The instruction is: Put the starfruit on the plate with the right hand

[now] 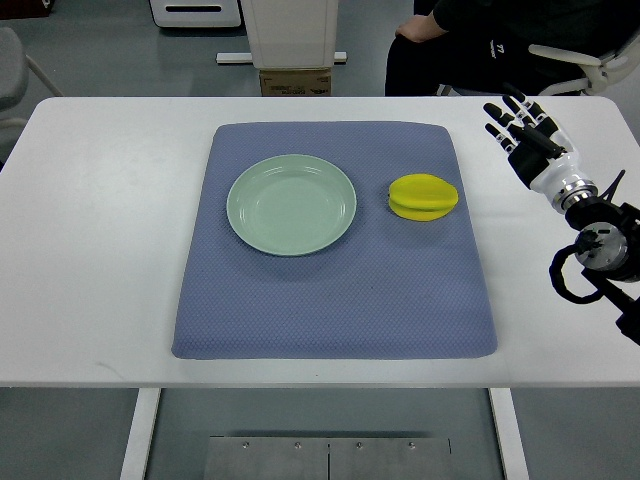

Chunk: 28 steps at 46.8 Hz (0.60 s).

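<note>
A yellow starfruit [424,196] lies on the blue mat [335,300], just right of a pale green plate [291,204] that holds nothing. My right hand [516,124] hovers over the white table to the right of the mat, clear of the fruit, its fingers spread and holding nothing. Its arm [598,235] enters from the right edge. The left arm does not show.
The white table [90,250] extends around the mat. A person in dark clothes [470,50] sits behind the far edge, next to a white stand [293,35] and a cardboard box [295,81].
</note>
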### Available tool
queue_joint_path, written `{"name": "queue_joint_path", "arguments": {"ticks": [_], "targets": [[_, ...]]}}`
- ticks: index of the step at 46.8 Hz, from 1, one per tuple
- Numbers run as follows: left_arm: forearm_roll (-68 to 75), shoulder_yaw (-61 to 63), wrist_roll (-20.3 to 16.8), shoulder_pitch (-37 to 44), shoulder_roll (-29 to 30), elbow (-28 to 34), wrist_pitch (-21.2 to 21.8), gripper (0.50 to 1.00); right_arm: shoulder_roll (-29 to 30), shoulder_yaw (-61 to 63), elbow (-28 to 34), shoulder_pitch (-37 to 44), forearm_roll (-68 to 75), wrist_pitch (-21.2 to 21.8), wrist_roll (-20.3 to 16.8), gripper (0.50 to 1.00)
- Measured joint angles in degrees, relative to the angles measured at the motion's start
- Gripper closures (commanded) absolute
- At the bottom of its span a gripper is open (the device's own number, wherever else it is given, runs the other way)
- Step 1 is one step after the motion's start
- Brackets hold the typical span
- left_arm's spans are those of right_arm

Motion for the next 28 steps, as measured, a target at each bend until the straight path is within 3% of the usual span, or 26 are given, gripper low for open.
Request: {"name": "queue_joint_path", "arguments": {"ticks": [28], "targets": [[0.0,0.0,0.0,0.0,0.0,0.0,0.0,0.5,0.7,1.2,-2.4,1.9,-0.1,0.0,0.0,0.5]]}}
